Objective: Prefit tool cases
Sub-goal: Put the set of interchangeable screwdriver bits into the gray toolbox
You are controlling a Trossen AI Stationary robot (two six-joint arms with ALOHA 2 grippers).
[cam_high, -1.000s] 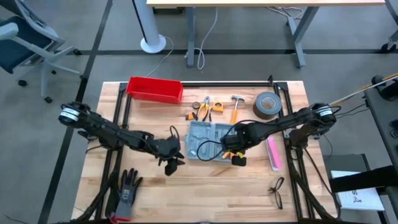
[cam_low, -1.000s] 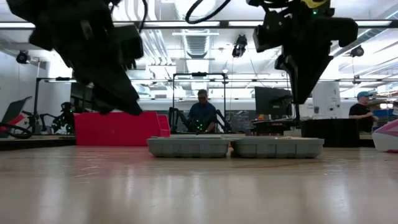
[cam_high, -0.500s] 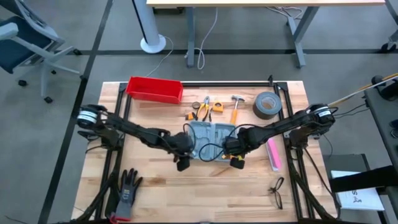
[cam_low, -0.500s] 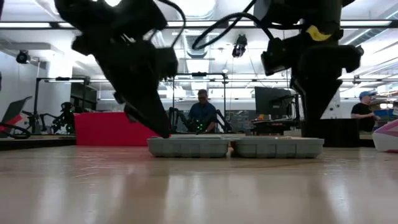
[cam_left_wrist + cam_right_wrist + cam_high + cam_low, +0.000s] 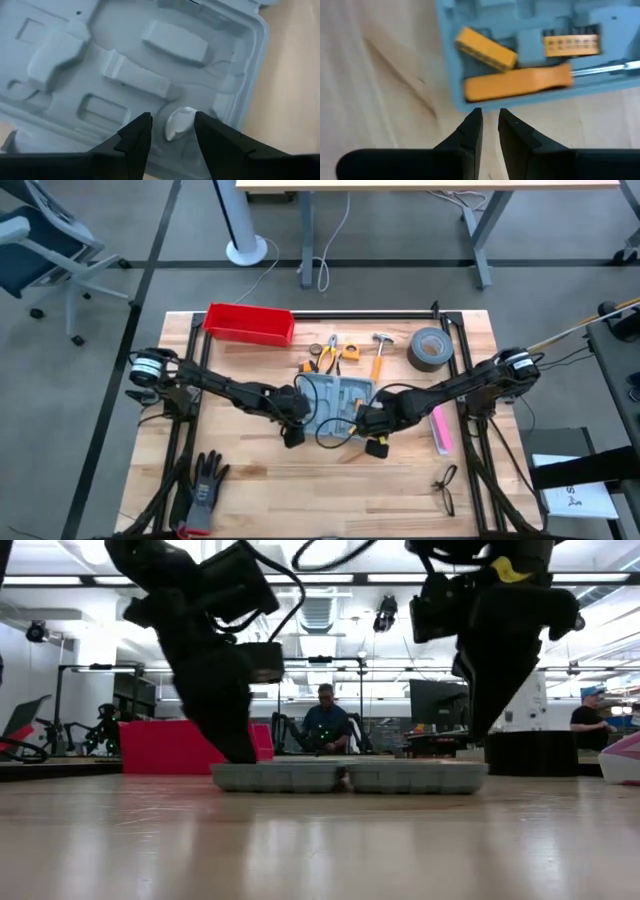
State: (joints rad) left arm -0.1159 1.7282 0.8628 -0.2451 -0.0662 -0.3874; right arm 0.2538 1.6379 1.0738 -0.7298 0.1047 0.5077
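Both grippers work at the open tool case (image 5: 338, 402), which lies flat near the middle of the table (image 5: 300, 490), its two halves side by side, long axis running left to right across the table. Left gripper (image 5: 172, 131) sits over the case's left half, fingers (image 5: 137, 137) apart, straddling a small raised nub of the grey moulded tray; whether they touch it I cannot tell. Right gripper (image 5: 490, 125) hangs just off the right-hand edge of the right half, fingers nearly together and holding nothing, beside yellow tools (image 5: 517, 82) in their slots. Bare wood lies open toward the near edge; loose hand tools (image 5: 340, 352) crowd the far side.
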